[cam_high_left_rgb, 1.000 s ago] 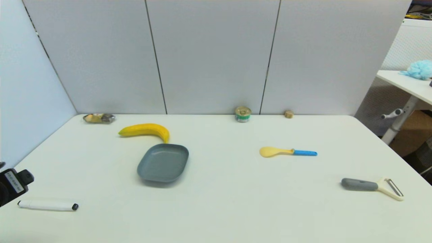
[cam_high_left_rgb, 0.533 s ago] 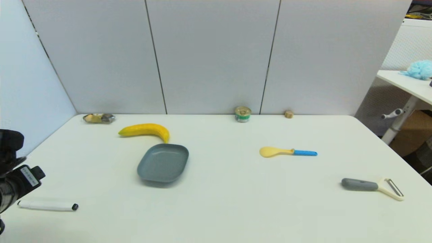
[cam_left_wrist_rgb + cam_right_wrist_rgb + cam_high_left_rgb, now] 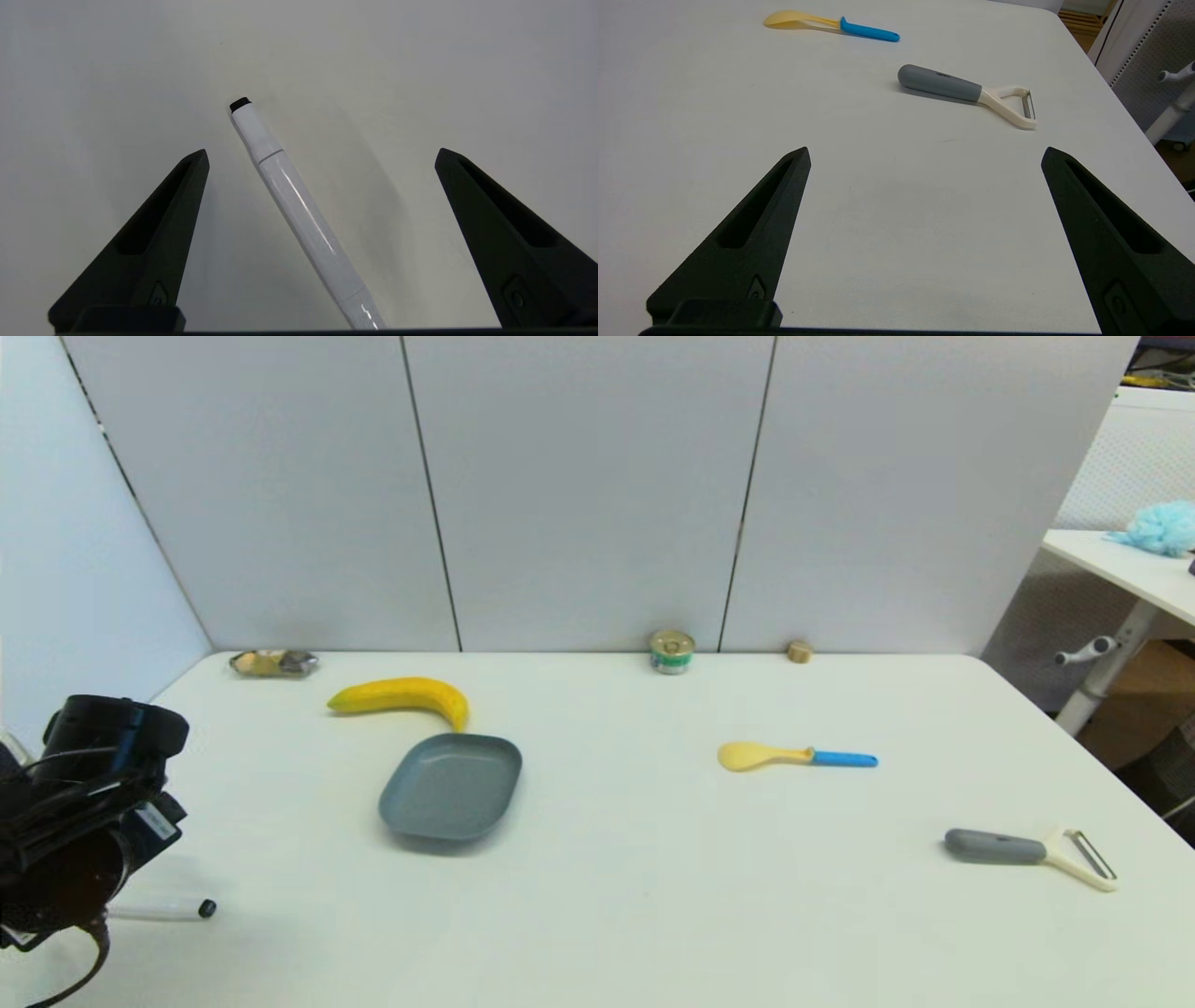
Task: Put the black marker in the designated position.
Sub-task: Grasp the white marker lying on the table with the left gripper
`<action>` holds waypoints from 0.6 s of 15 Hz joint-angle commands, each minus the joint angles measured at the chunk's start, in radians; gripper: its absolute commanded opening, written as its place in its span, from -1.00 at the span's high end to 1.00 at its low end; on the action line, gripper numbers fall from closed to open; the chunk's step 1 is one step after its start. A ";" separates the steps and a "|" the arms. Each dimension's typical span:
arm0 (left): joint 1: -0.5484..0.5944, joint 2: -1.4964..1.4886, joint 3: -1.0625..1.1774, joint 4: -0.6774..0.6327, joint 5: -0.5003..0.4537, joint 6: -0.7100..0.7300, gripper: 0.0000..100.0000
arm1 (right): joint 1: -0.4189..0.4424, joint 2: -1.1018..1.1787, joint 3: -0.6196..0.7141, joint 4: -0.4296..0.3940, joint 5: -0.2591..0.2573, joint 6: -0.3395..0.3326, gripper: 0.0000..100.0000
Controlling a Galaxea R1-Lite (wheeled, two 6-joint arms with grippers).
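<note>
Left gripper (image 3: 322,154): above the black marker, 2 fingers spread wide, nothing held.
Black marker (image 3: 299,212): flat on the white table (image 3: 653,896), between the fingers, touching neither; diagonal to the grip axis, black end pointing away from the wrist.
Hidden: in the head view the left arm covers about the left third of the marker; the rest shows. Rear end cut off in the left wrist view.
Right gripper (image 3: 924,154): wide apart, empty, over bare table on the near side of the peeler (image 3: 966,91).
Grey tray (image 3: 451,786): farther back than the marker, well apart from it.
</note>
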State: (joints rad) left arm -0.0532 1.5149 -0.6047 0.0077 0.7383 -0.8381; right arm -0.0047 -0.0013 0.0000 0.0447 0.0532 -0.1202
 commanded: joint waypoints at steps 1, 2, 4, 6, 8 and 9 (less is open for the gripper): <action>-0.005 0.059 -0.009 0.002 0.061 -0.015 -1.00 | 0.000 -0.002 0.000 0.000 0.000 -0.001 -1.00; -0.013 0.065 -0.009 0.003 0.066 -0.038 -1.00 | 0.000 -0.002 0.000 0.000 0.000 -0.001 -1.00; -0.033 0.071 -0.003 0.011 0.073 -0.101 -1.00 | 0.000 -0.002 0.000 0.000 0.000 -0.001 -1.00; -0.045 0.080 -0.003 0.026 0.098 -0.164 -1.00 | 0.000 -0.002 0.000 0.000 0.000 -0.001 -1.00; -0.045 0.091 -0.006 0.031 0.116 -0.208 -1.00 | 0.000 0.001 0.000 0.000 0.000 -0.001 -1.00; -0.045 0.093 -0.006 0.031 0.122 -0.220 -1.00 | 0.000 -0.002 0.000 0.000 0.000 -0.001 -1.00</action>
State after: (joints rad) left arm -0.0966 1.5985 -0.6085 0.0383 0.8491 -1.0409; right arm -0.0047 -0.0013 0.0000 0.0443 0.0532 -0.1198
